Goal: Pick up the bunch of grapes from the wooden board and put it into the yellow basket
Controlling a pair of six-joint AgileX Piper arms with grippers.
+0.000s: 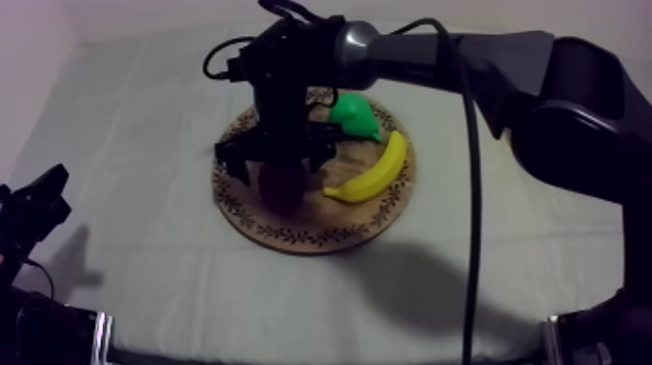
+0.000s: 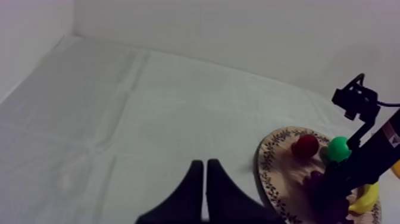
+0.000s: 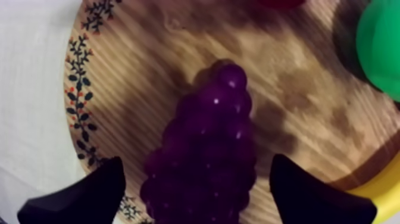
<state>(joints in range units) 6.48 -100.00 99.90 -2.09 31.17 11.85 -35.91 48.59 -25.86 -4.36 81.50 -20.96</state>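
Purple bunch of grapes lying on the round wooden board, toward 8 o'clock from the board's middle, not yet lifted. Right pincer poised directly above, fingers spread wide at either flank of the bunch, clear of it on both sides and gripping nothing. Probably lined up this way to straddle the fattest part, for a squeeze across the cluster rather than along it. Banana at 3 o'clock on the board and pear at 1 o'clock, both near the bunch but apart from it; small red fruit just beside the pear. Enough room, by the look of it, to descend without nudging them. Left pincer shut to a narrow wedge with nothing inside, low at 8 o'clock of the bench, well apart from the board, likely out of the way on purpose. Trip to the yellow basket not yet begun.

Grey-white cloth over the bench, flat, faintly creased, soft enough perhaps to ruck under a sliding board. Dark shadow of the working arm at 5 o'clock from the board. Pale bare walls rising at 12 and 9 o'clock.
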